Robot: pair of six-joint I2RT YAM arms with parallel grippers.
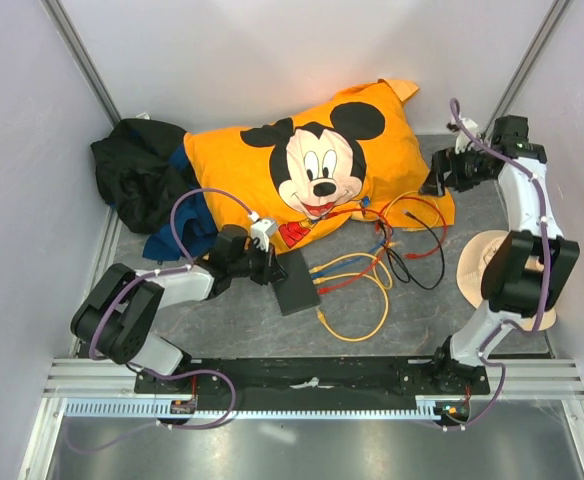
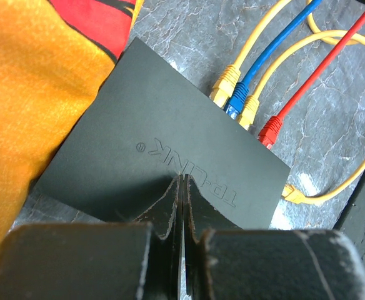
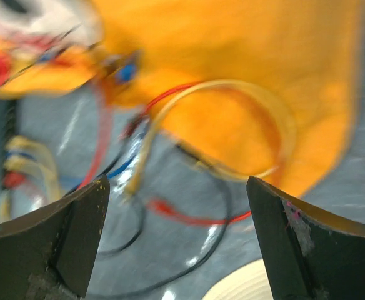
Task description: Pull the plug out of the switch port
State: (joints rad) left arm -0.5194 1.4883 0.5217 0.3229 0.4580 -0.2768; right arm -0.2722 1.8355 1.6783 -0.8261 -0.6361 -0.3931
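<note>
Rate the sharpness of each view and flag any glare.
Right wrist view: blurred throughout, the orange cushion and cables smeared, only its open jaws fairly crisp. Left wrist view: sharp, the embossed lettering on the switch legible, plugs crisp. Top external view: evenly lit, soft shadows, a bright wash on the back wall.
</note>
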